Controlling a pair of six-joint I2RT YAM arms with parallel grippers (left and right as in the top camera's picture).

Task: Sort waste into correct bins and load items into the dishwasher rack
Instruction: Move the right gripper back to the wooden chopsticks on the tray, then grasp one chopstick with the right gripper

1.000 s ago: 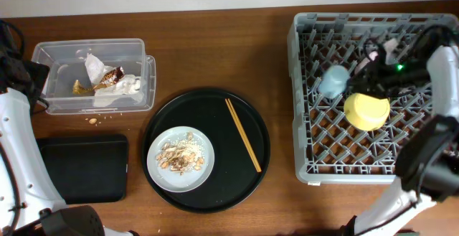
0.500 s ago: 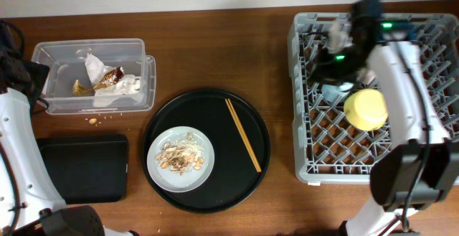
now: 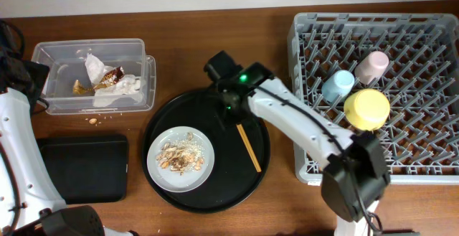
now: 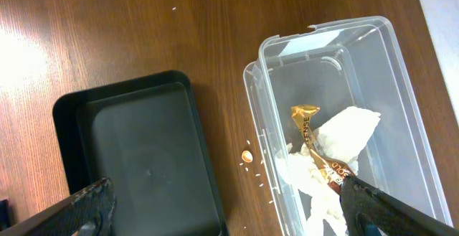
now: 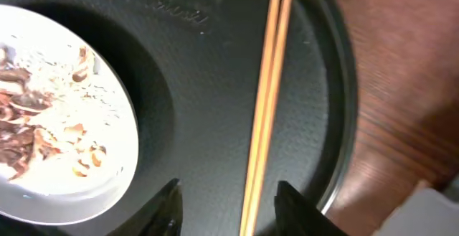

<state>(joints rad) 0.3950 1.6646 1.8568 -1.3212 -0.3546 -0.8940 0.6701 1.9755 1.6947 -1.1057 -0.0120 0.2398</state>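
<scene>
The wooden chopsticks (image 3: 248,147) lie on the large round black tray (image 3: 215,193). My right gripper (image 3: 229,104) hovers over their far end. In the right wrist view it is open (image 5: 233,211), with the chopsticks (image 5: 267,114) between its fingers. The pale grey plate (image 3: 180,158) holds food scraps (image 5: 29,114). The blue cup (image 3: 337,85), pink cup (image 3: 371,66) and yellow bowl (image 3: 366,109) sit in the grey rack (image 3: 416,150). The clear tub (image 3: 64,53) holds white paper (image 4: 348,128) and a brown-gold wrapper (image 4: 308,132). My left gripper (image 4: 229,207) is open and empty above the shallow black tray (image 4: 136,157) and the tub's edge.
A few crumbs (image 4: 247,156) lie on the wooden table between the tub and the shallow black tray (image 3: 82,168). The right arm stretches from the table's front right across the rack's left front corner.
My right arm has swung left from the rack to the round black tray, over the chopsticks. The pink cup now stands uncovered in the rack. The left arm has not moved.
</scene>
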